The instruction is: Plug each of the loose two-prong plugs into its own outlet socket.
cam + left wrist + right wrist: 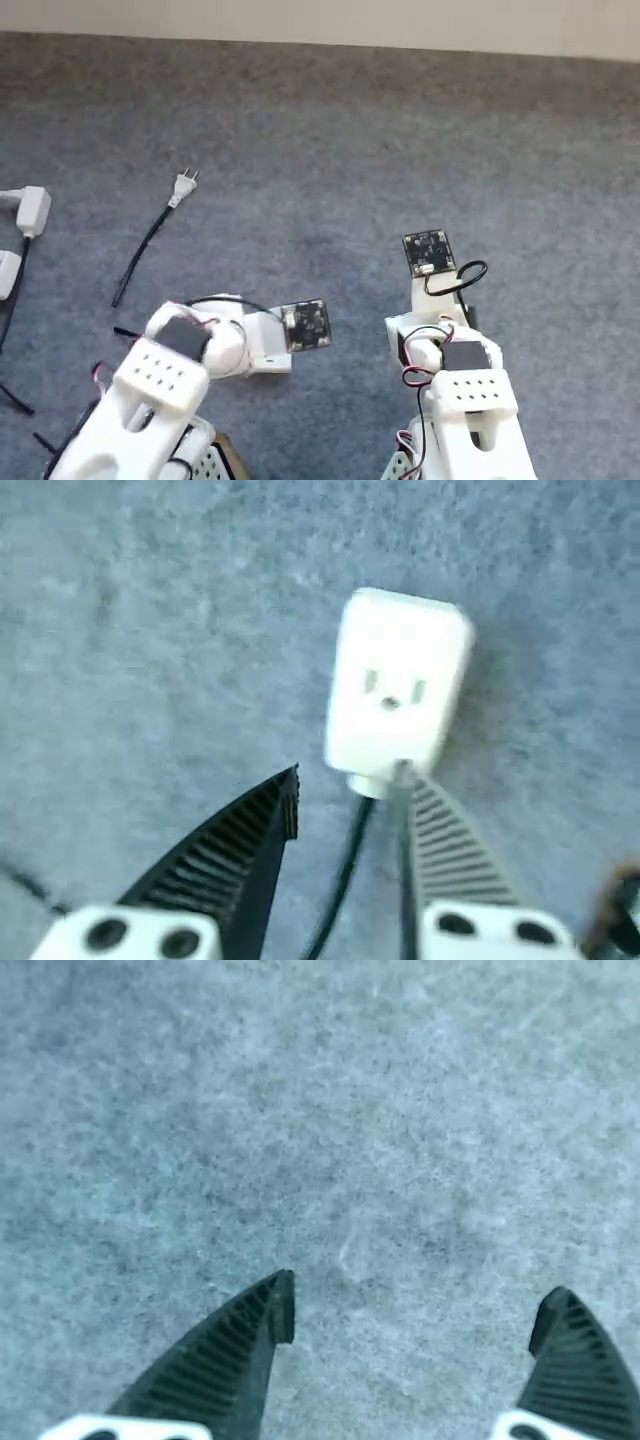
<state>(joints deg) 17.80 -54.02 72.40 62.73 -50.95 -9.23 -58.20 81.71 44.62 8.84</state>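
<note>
left gripper (pixel 348 778): jaws partly open, nothing held; one fingertip is seen at the cord end of a white outlet socket (pixel 398 680), contact cannot be told
outlet socket: laid face up on the carpet (pixel 130 630), just beyond the fingertips; its black lead (pixel 345 870) is run back between the jaws
right gripper (pixel 420 1290): jaws spread wide, nothing held or touched, bare carpet beneath
left arm (pixel 170 370): set at the carpet's near left corner, folded low, wrist end toward the right arm
right arm (pixel 465 385): set at the near edge, right of centre, wrist pointed toward the far edge
two-prong plug (pixel 183 185): loose on the carpet, left of centre, prongs toward the far edge; black cord (pixel 145 245) trailed back toward the near left
white socket block (pixel 33 208): at the left edge, well apart from the plug; second white piece (pixel 8 272) just nearer, cut off by the edge
</note>
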